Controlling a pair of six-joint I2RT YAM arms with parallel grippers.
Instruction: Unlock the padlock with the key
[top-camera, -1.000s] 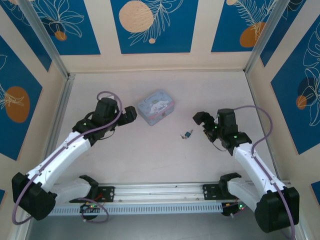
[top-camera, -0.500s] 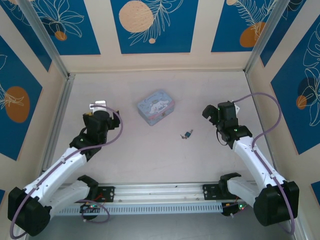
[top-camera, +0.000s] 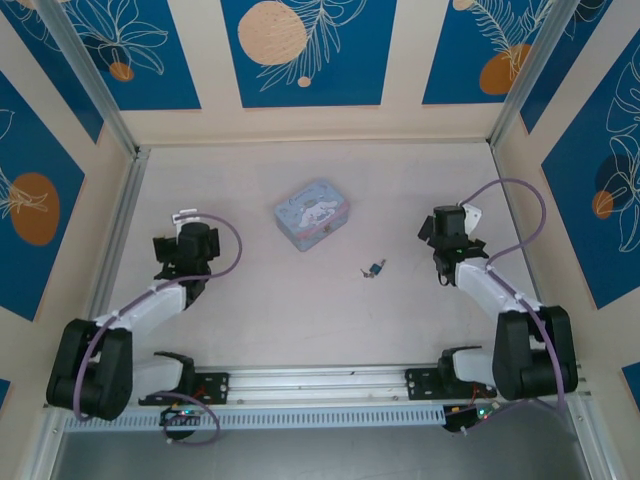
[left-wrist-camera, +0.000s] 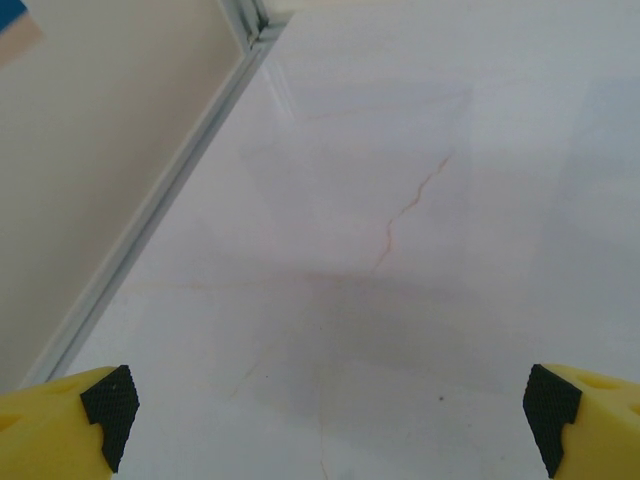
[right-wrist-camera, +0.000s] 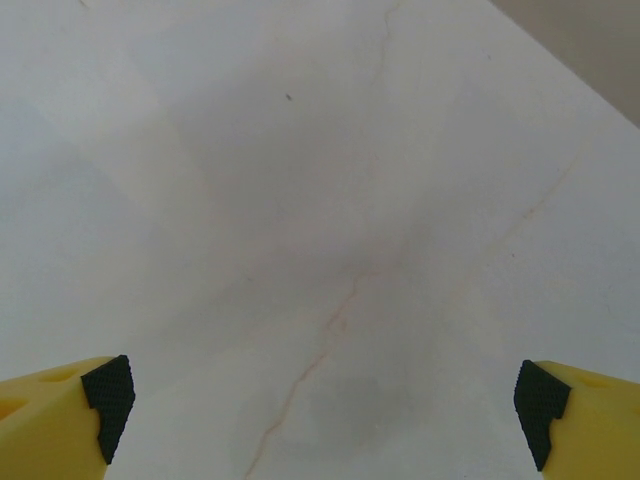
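- the padlock (top-camera: 378, 266) is a tiny blue-green thing. it lies on the pale bench (top-camera: 300, 320), near the middle and a bit toward the right side.
- the key (top-camera: 367, 273) is a tiny dark bit right by the padlock, on its left and a little nearer to the arms. it is too small to tell if it sits in the lock or just lies against it.
- a pale blue tin box (top-camera: 312, 214) with a white cartoon on its lid sits farther back and to the left of the padlock, apart from it.
- the left claw (left-wrist-camera: 330, 410) is released and spread wide, holding nothing. its yellow fingers (left-wrist-camera: 50, 425) with black pads show at the two bottom corners of the left wrist view, with bare bench between them.
- that view also shows a grey metal rail (left-wrist-camera: 170, 190) where the bench meets a cream wall.
- the right claw (right-wrist-camera: 325, 400) is released too, spread wide and holding nothing. its yellow fingers (right-wrist-camera: 50, 415) also have black pads. the bench under it has thin brown lines like little cracks.
- from above, the left arm (top-camera: 150, 295) is bent up at the left side of the bench, well apart from the padlock and the tin box.
- the right arm (top-camera: 490, 290) is bent up at the right side. it is nearer to the padlock than the left arm is, but it does not touch it.
- the walls have blue panels (top-camera: 308, 50) with orange circles and white leaves.
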